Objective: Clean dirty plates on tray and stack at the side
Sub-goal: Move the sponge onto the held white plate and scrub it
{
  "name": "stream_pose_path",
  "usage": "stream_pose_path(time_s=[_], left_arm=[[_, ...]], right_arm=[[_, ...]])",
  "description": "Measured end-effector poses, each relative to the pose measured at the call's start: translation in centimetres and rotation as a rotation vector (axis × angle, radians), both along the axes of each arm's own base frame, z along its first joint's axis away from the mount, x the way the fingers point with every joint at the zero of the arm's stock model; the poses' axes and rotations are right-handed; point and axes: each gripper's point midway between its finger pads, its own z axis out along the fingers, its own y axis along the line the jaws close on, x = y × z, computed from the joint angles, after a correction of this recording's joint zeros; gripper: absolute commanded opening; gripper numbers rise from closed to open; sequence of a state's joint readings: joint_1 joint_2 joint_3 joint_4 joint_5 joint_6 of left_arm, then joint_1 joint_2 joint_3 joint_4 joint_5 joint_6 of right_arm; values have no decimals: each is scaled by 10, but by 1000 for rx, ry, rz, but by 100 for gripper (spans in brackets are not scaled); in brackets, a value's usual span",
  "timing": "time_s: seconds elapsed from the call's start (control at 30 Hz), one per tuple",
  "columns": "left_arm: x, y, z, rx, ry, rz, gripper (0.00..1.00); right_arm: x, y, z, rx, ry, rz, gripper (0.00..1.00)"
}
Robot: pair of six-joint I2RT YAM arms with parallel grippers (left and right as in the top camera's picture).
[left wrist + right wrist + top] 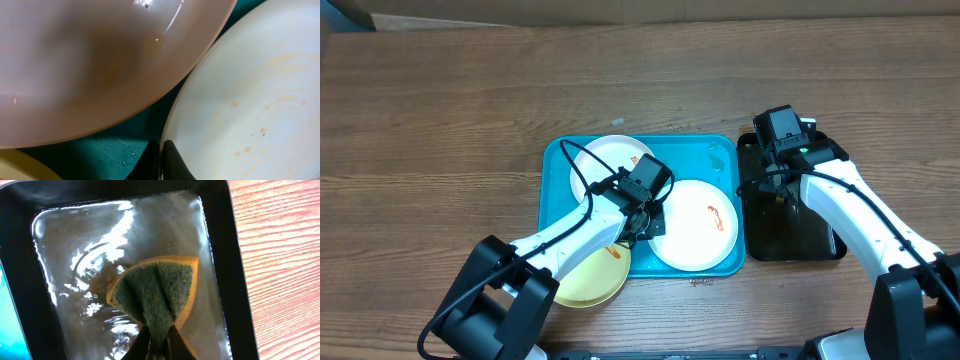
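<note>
Brown wooden table under soft, even light.

The table [440, 120] has a mid-brown wood-grain top whose streaks run from side to side in the overhead view. It spreads wide to the left of the left pincer [638, 226] and reaches far beyond both pincers. In the right wrist view it shows as a reddish, finely lined band just to the right of the right pincer [782, 186]. Well beyond the pincers, along the table's far edge, runs a pale tan strip [670, 8]; what it is cannot be told. A dark patch [340, 15] sits at the strip's far-left end. Shadows on the wood are faint.
</note>
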State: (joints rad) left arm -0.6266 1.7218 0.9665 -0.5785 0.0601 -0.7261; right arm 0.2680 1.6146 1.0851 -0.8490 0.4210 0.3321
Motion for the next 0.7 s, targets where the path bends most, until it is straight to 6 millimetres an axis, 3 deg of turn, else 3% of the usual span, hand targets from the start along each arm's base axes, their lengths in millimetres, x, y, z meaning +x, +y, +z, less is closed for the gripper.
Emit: stream_pose_path(time_s=[0.57, 0.7], left_arm=[[0, 0, 0, 0, 1, 0, 4], [0, 0, 0, 1, 1, 0, 4]], right_arm=[[-7, -3, -1, -24, 42, 36, 4], [-10, 14, -7, 66, 76, 86, 4]])
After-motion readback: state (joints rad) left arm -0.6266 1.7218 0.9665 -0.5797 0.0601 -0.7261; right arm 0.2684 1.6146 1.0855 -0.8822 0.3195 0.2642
